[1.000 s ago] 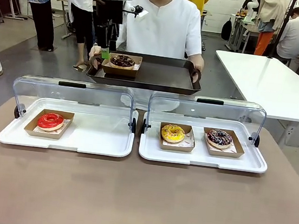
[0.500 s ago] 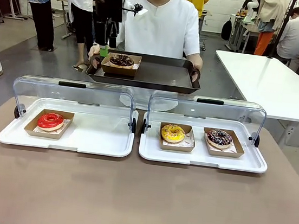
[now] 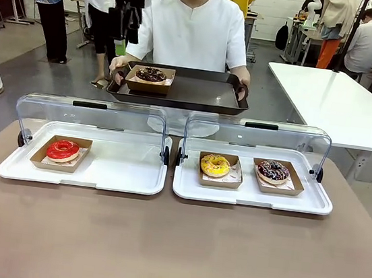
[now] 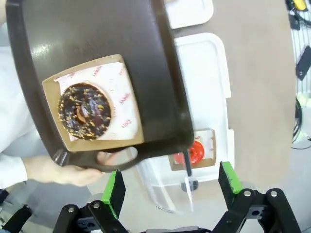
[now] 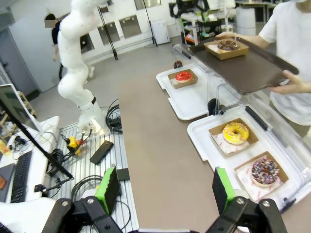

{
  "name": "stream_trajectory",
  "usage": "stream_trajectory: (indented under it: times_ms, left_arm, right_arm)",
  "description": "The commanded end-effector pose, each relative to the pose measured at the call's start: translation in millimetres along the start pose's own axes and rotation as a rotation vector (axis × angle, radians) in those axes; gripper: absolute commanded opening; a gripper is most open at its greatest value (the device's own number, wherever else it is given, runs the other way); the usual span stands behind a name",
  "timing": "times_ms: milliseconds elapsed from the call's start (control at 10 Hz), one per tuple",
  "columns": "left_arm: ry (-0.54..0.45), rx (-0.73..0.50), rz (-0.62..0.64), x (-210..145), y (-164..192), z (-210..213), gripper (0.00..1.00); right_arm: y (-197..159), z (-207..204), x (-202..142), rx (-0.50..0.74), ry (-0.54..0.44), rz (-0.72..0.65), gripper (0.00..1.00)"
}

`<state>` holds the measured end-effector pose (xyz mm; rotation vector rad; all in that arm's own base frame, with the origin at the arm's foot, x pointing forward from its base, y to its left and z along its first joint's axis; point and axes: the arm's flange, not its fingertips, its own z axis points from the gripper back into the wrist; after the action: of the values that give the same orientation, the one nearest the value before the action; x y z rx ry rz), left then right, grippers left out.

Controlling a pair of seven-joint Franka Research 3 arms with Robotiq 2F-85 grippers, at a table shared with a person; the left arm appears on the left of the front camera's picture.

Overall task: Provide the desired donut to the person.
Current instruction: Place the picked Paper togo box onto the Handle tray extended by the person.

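The person (image 3: 196,32) in a white top stands across the table, holding a dark tray (image 3: 198,93) with both hands. On its left end lies a chocolate donut (image 3: 151,74) with yellow sprinkles in a cardboard tray. My left gripper (image 3: 126,31) hangs open above and just left of that end, apart from it. In the left wrist view the open left gripper (image 4: 171,187) looks down at the chocolate donut (image 4: 85,110) and the person's hand (image 4: 58,170) on the tray handle. My right gripper (image 5: 165,189) is open and holds nothing, high above the table's near side.
Two white display trays with raised clear lids stand on the brown table. The left tray (image 3: 121,172) holds a red donut (image 3: 62,149). The right tray (image 3: 247,195) holds a yellow donut (image 3: 215,165) and a sprinkled chocolate donut (image 3: 273,171). A white table (image 3: 340,103) stands at the back right.
My left gripper has let go of the chocolate donut's cardboard tray and risen up and away. The donut stays on the person's tray, which has barely moved.
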<state>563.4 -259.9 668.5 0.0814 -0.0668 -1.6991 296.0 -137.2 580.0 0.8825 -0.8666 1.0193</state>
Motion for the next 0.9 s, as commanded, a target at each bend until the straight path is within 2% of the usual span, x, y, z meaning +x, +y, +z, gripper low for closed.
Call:
stream_trajectory:
  times_ms: [0,300,600,800]
  left_arm:
    - [-0.056,0.033,-0.013,-29,-89,-28,1.0]
    - [-0.07,0.124,0.025,-44,-139,-31,1.0]
    - [-0.079,0.146,0.046,-51,-149,-33,1.0]
    - [-0.045,0.136,0.056,-49,-146,-29,1.0]
  right_arm:
    - [0,0,0,0.005,-0.01,0.006,1.0]
    - [0,0,0,0.005,-0.01,0.006,1.0]
    - [0,0,0,0.005,-0.01,0.006,1.0]
    - [0,0,0,0.005,-0.01,0.006,1.0]
